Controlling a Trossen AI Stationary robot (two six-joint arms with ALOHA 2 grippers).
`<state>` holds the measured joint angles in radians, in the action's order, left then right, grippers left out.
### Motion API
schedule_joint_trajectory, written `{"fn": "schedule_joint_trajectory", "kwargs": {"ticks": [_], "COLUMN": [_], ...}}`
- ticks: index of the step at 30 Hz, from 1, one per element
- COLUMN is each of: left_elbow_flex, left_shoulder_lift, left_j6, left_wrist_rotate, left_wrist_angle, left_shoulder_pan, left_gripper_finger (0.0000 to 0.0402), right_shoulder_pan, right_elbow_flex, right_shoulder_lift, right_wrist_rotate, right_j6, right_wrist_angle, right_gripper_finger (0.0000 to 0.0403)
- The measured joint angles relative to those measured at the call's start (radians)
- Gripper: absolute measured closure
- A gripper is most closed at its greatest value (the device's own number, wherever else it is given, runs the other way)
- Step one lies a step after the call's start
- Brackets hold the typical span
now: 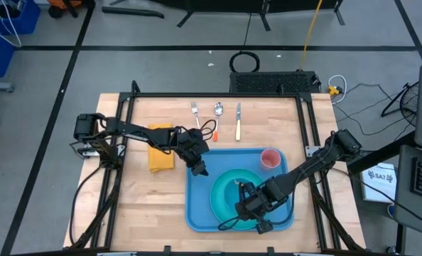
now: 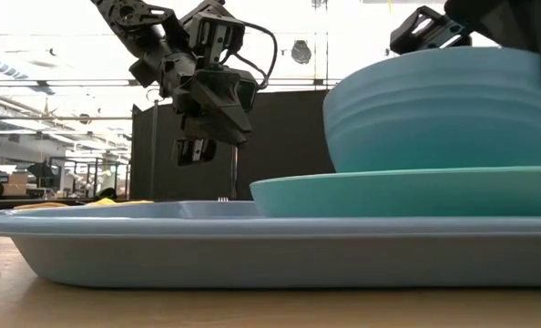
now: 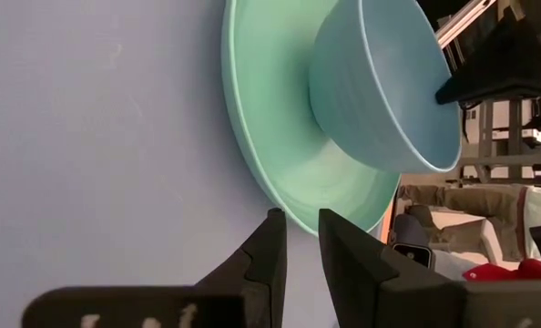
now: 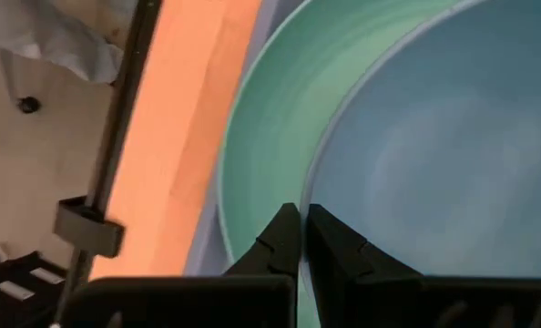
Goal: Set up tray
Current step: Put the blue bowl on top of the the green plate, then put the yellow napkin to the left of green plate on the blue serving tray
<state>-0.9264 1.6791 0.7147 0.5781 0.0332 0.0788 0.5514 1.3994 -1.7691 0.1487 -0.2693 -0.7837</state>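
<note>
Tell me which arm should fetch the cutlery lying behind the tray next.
Left, probably. The left gripper hangs empty over the tray's back left corner, close to the fork, spoon and knife. The right gripper is busy, jaws shut on the bowl's rim over the plate.

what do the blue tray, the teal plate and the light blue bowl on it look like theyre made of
Large flat blue rectangular tray: likely moulded plastic, with a smooth matte surface, rounded corners and a thin raised rim. Round teal plate: plastic or melamine, with a soft even sheen; glazed ceramic cannot be ruled out. Light blue bowl: probably the same, with faint ridges around its outside.
</note>
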Motion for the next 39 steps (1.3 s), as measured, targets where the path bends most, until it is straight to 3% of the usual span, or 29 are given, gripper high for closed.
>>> {"fn": "schedule_joint_trajectory", "kwargs": {"ticks": [18,26,34,39], "left_elbow_flex": [0.0,0.0,0.0,0.001], "left_shoulder_lift": [0.0,0.0,0.0,-0.02], "left_j6": [0.0,-0.003,0.005,0.032], "left_wrist_rotate": [0.0,-0.007,-0.028,-0.049], "left_wrist_angle": [0.0,-0.002,-0.008,0.005], "left_shoulder_pan": [0.0,0.0,0.005,0.016], "left_gripper_finger": [0.0332,0.0332,0.0332,0.0332], "right_shoulder_pan": [0.0,-0.001,-0.006,-0.008], "right_elbow_flex": [0.0,-0.002,-0.001,-0.001], "right_shoulder_lift": [-0.002,0.019,0.121,0.184], "right_wrist_rotate": [0.01,0.011,-0.086,-0.205], "right_j6": [-0.025,-0.078,-0.159,-0.25], "right_wrist_angle": [0.008,0.009,0.006,-0.013], "right_gripper_finger": [0.0319,0.0305,0.0309,0.0309]}}
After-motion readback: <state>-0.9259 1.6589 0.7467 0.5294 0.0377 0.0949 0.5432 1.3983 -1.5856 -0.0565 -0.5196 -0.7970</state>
